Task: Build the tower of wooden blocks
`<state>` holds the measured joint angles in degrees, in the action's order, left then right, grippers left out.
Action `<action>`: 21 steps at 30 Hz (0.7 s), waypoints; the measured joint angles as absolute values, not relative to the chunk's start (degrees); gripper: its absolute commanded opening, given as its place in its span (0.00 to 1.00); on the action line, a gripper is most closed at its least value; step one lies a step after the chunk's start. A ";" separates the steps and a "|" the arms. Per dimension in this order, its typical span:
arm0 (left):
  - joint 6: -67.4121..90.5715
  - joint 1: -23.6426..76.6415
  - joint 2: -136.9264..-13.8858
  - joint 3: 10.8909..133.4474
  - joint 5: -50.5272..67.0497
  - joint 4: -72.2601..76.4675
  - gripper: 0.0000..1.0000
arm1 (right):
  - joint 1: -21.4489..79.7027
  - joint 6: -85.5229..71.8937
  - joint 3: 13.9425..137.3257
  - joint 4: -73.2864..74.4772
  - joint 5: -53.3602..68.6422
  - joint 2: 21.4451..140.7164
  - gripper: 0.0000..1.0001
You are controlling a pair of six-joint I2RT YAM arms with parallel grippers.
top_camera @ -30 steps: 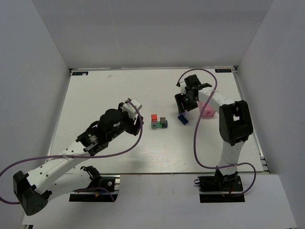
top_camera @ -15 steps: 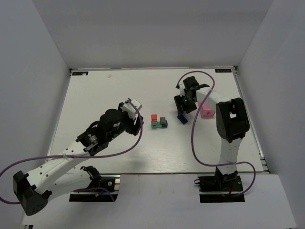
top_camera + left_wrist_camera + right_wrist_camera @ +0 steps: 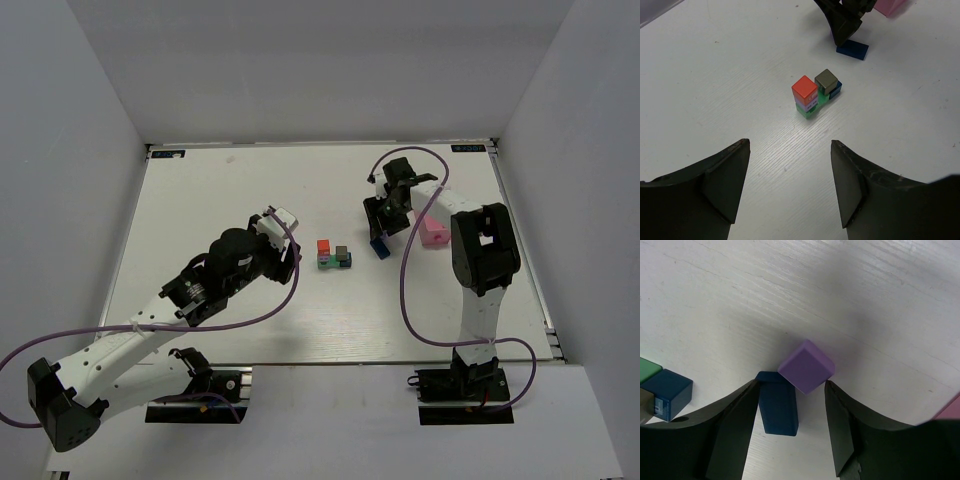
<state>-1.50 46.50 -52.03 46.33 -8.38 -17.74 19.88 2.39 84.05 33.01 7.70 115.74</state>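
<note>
The wood block tower (image 3: 333, 256) stands mid-table: a red cube (image 3: 804, 88) on a pale purple one on green, with a grey-brown cube (image 3: 826, 79) on a blue cube (image 3: 835, 89) beside it. My left gripper (image 3: 790, 185) is open and empty, hovering on the left side of the tower. My right gripper (image 3: 791, 384) is open and low over the table, right of the tower. A loose purple cube (image 3: 806, 366) lies at its fingertips, its corner touching the right finger. A flat dark blue block (image 3: 778, 402) lies between the jaws, also visible from above (image 3: 380, 247).
A pink rectangular box (image 3: 434, 232) lies just right of the right gripper, its corner showing in the right wrist view (image 3: 951, 410). The tower's blue cube (image 3: 667, 392) and green edge sit left of the right gripper's fingers. White walls enclose the table.
The right gripper has shifted a little left, away from the pink box, and lower over the dark blue block. The left arm and tower have not moved.
</note>
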 measured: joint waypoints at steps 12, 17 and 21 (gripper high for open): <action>-1.50 46.50 -52.03 46.33 -8.38 -17.74 0.76 | 19.88 0.08 84.25 32.77 7.92 115.74 0.61; -1.50 46.50 -52.03 46.30 -8.38 -17.74 0.76 | 19.88 -1.23 84.25 32.36 7.25 115.74 0.59; -1.50 46.50 -52.03 46.30 -8.38 -17.74 0.76 | 19.88 -1.89 84.44 31.70 6.50 115.74 0.56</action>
